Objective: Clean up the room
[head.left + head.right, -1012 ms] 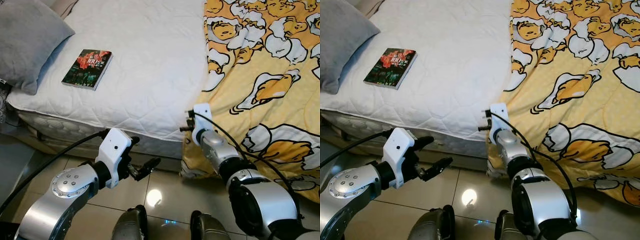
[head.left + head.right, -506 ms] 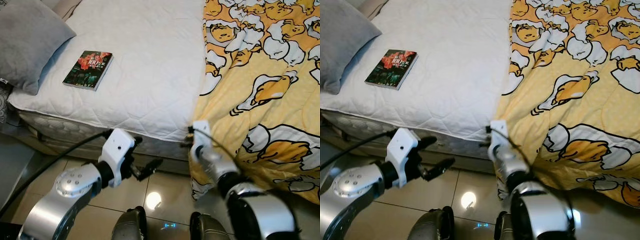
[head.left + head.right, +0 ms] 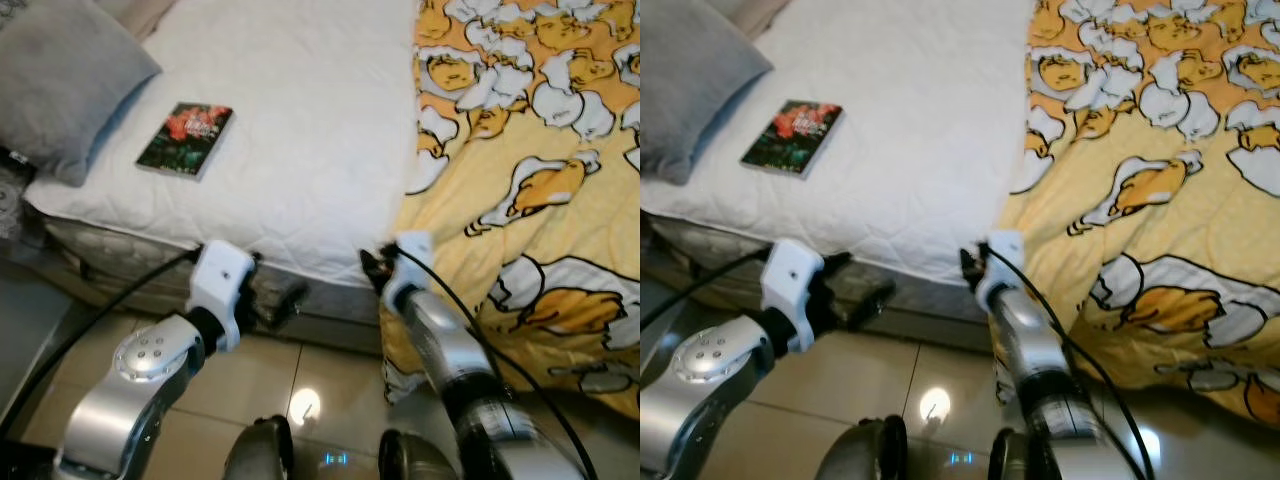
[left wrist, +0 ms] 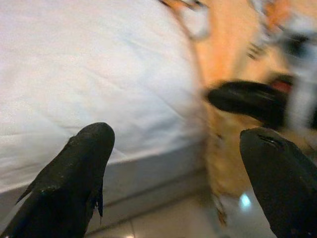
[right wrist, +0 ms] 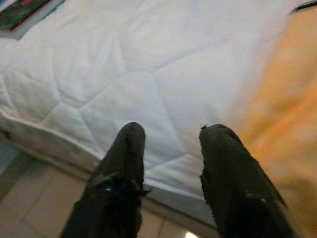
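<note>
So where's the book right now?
The book lies flat on the white mattress, on the robot's left in the head views, beside the grey pillow and well away from the yellow blanket.

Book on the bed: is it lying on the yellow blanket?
No, the book lies on the bare white mattress near the grey pillow, well apart from the yellow blanket.

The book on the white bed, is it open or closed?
Closed. The book lies flat on the white mattress with its dark and red cover facing up, beside the grey pillow; no pages show.
</note>
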Controlling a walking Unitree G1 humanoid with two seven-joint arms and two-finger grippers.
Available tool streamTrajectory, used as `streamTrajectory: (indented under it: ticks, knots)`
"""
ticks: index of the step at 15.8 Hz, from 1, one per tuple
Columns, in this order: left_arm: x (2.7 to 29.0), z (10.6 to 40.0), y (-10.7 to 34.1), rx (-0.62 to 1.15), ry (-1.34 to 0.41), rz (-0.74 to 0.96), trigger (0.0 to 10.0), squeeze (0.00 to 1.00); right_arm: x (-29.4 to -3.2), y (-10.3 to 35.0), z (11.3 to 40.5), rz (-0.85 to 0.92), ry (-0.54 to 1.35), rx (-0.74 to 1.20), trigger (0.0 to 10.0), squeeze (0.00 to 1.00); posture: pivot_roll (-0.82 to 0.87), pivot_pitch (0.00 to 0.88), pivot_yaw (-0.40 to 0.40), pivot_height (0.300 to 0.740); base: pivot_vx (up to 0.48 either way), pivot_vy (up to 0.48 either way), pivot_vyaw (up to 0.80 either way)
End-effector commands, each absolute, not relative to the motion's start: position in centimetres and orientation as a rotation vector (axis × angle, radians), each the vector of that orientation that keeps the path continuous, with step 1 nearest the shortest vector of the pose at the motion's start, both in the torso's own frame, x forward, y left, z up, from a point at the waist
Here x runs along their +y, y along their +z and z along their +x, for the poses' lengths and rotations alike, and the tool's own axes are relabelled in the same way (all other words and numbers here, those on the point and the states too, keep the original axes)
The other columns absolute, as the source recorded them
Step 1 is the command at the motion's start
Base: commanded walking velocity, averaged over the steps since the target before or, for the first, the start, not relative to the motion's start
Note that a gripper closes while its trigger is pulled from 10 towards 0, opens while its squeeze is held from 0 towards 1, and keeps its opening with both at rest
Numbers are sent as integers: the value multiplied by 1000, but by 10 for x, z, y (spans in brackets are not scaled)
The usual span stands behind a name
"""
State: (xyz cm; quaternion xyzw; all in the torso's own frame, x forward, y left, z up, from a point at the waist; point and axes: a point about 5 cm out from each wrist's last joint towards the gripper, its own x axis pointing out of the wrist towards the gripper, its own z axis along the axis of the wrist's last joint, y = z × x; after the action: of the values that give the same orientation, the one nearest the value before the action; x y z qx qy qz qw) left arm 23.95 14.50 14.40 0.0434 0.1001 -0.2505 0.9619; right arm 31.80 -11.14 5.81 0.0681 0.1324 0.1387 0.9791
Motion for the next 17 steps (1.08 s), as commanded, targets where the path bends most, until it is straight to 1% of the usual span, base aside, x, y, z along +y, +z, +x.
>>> streamTrajectory:
  ticks: [1,2,3,5,7,10,15,17]
  knots:
    - [154,240,139,212,-424,88,10000,0,-120,68,313,135,238,241,10000,1000,81,74,56,740,0,0,-444]
    - [155,240,134,229,-380,50,10000,0,-133,71,302,152,174,229,10000,1000,61,58,60,740,0,0,-781]
    - [154,242,135,199,-351,53,10000,0,-151,76,286,159,86,201,10000,1000,34,39,68,740,0,0,-781]
    - [149,244,134,167,-345,59,10000,0,-165,83,265,138,19,181,10000,1000,11,14,73,740,0,0,-781]
    - [142,246,134,142,-354,41,10000,0,-170,83,248,63,19,189,10000,1000,-9,0,80,740,0,0,-781]
    - [138,250,135,115,-365,50,10000,0,-172,84,232,61,-5,220,10000,1000,-23,0,83,740,0,0,-781]
    - [133,252,137,81,-402,51,10000,0,-174,88,221,52,-51,236,10000,1000,-32,0,91,740,0,0,-781]
    - [132,252,137,74,-420,53,10000,0,-176,89,220,46,-62,245,10000,1000,-32,0,90,740,262,0,-781]
